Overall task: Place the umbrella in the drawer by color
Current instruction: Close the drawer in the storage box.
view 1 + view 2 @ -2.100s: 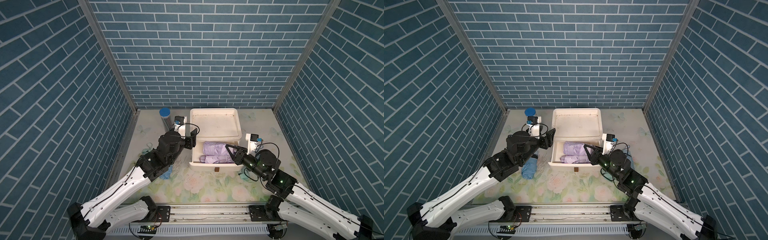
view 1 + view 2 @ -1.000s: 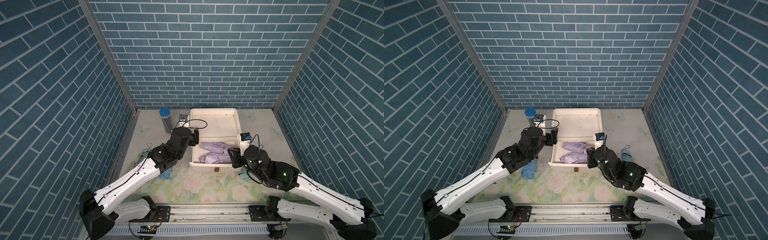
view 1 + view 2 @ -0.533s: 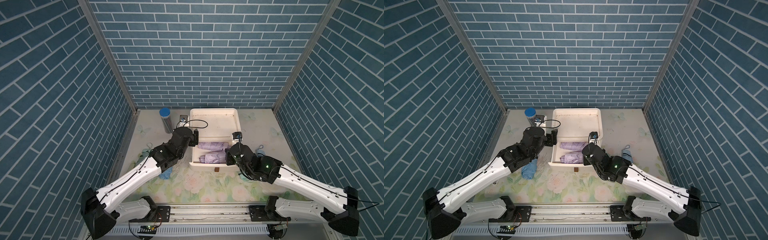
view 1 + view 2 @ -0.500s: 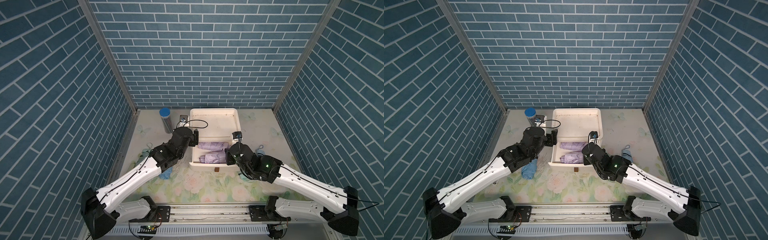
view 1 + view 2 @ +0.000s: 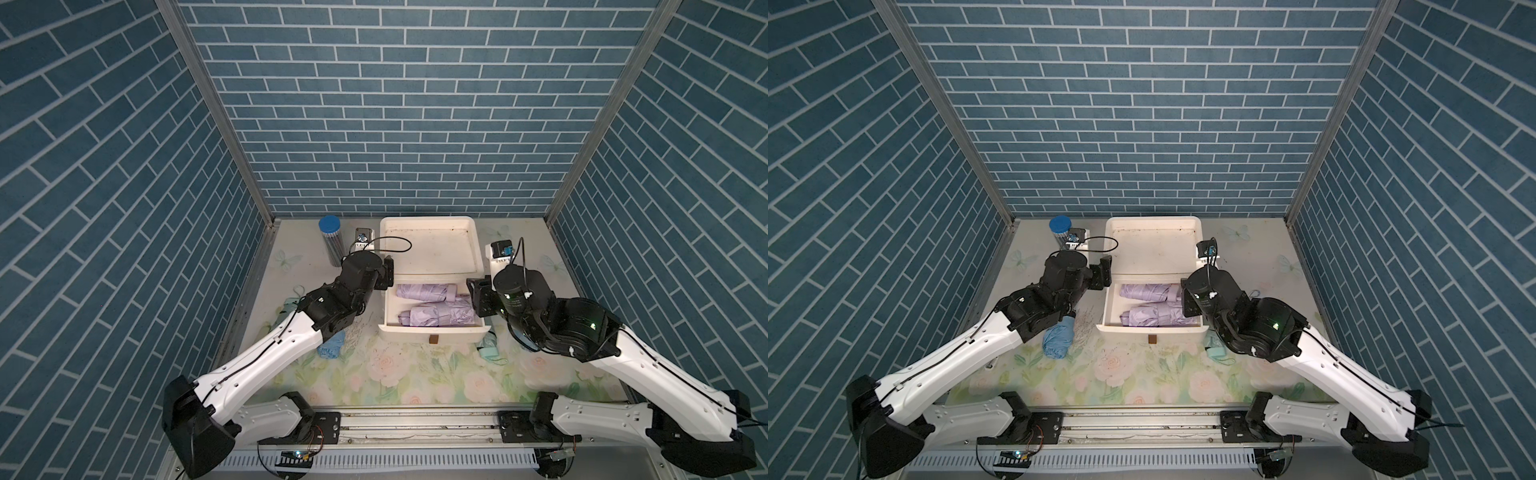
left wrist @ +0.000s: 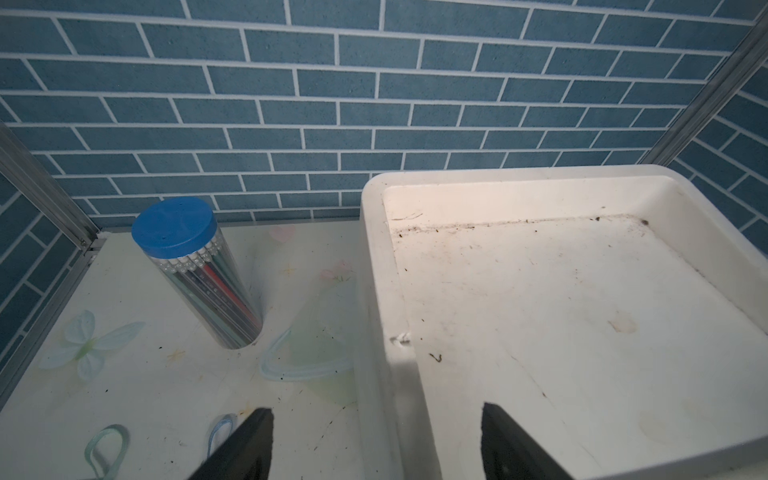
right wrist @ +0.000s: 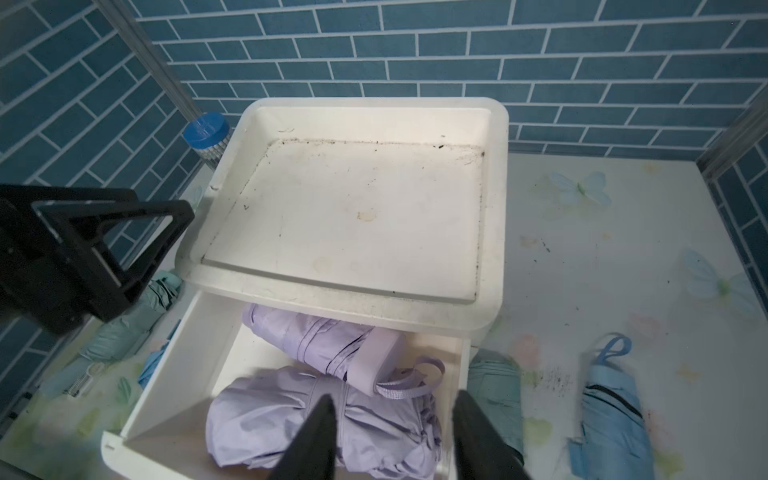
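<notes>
In both top views a white cabinet stands at the back of the flowered table, and its drawer is pulled out toward the robot. Two purple umbrellas lie side by side inside it, the rear one and the front one. The left gripper hangs at the drawer's left rear corner, beside the cabinet. The right gripper is at the drawer's right edge. A blue umbrella lies on the table left of the drawer, partly under the left arm. A green umbrella lies just right of the drawer. A pencil tube stands upright near the back left corner.

The left wrist view shows the left gripper with its jaws spread wide, one on each side of the cabinet's rim, and gripping nothing. The pencil tube stands beside the cabinet.

The right wrist view shows the right gripper with its jaws partly apart over the front purple umbrella, which is blurred. The jaws are not clamped on it, and they do not touch it. The rear purple umbrella lies half under the cabinet top. Outside the drawer's wall lie the green umbrella and another blue umbrella.
</notes>
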You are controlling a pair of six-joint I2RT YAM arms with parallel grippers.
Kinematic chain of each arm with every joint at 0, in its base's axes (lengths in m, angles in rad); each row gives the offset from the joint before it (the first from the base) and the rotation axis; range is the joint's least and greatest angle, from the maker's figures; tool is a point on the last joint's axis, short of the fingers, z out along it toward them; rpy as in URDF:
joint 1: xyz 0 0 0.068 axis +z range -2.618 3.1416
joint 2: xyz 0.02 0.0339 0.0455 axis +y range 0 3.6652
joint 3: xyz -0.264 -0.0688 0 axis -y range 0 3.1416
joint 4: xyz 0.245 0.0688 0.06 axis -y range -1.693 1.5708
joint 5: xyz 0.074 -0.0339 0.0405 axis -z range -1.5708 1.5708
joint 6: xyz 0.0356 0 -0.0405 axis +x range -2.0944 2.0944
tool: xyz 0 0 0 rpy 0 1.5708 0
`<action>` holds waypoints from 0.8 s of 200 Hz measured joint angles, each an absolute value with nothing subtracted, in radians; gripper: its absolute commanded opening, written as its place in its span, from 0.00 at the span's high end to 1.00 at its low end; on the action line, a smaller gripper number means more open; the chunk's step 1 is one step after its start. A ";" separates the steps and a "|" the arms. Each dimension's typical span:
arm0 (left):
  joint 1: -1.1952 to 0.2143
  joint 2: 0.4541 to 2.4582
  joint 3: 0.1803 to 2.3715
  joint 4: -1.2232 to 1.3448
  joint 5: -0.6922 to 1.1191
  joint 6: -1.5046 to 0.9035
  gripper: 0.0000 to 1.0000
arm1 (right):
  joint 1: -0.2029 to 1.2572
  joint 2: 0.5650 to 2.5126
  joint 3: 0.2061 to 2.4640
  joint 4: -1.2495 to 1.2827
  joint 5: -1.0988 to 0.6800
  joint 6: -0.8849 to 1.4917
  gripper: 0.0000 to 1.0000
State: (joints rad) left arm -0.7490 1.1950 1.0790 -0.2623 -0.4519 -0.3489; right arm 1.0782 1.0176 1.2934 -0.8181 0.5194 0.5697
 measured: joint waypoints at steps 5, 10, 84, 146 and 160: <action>-0.748 1.200 1.079 -0.260 -0.452 -0.348 0.20 | 1.091 1.002 1.266 -0.804 0.507 0.563 0.70; -0.748 1.205 1.079 -0.257 -0.451 -0.348 0.20 | 1.107 0.987 1.234 -0.791 0.493 0.558 0.71; -0.743 1.266 1.073 -0.194 -0.448 -0.348 0.34 | 1.459 0.835 0.772 -0.471 0.436 0.545 0.63; -0.738 1.266 1.040 -0.162 -0.443 -0.351 0.56 | 1.490 0.974 0.770 -0.401 0.582 0.610 0.55; -0.738 1.266 1.040 -0.157 -0.436 -0.353 0.61 | 1.499 0.997 0.770 -0.403 0.611 0.633 0.54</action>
